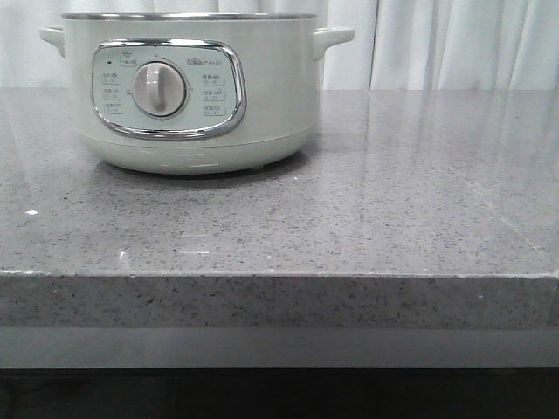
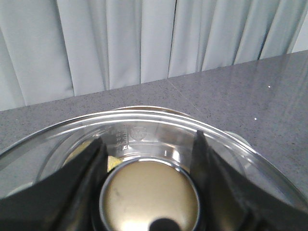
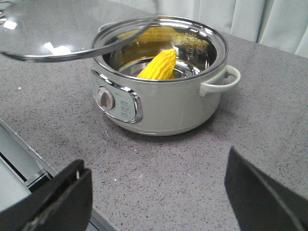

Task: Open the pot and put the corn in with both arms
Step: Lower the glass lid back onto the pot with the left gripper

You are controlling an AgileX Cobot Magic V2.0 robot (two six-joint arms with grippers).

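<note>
Front view is filled mostly by the worktop [image 1: 349, 218], a broad slab of grey speckled stone with a faint gloss and a thick squared front edge. Behind it hangs a curtain [image 1: 437, 44] of pale, softly pleated cloth. On the worktop's far left part stands the pot [image 1: 188, 96], a large round cooker with a smooth pale grey-green shell, a bright steel rim and two stubby looped side handles. Its front carries a rounded control panel [image 1: 168, 89] framed in chrome, with a round ribbed dial [image 1: 159, 88] in the middle.

From the right wrist, the pot shows open, its polished steel bowl mirroring what lies inside. A glass lid [image 3: 62, 33], clear and domed with a thin steel band at its edge, is held in the air beside the pot, its rim overlapping the pot's rim on the panel side. The corn [image 3: 159, 65] is inside the pot, a bright yellow tapered cob with close rows of kernels, leaning tilted against the inner wall.

From the left wrist, the left claw [image 2: 149, 192] is clamped on the lid's round knob [image 2: 150, 197], a dull brassy disc, with a black finger pressed on either side; the lid's glass curves out around it.

The right claw [image 3: 159, 197] is spread wide, its two black matte fingers [image 3: 57, 197] well apart and holding nothing, above bare worktop near the pot.
</note>
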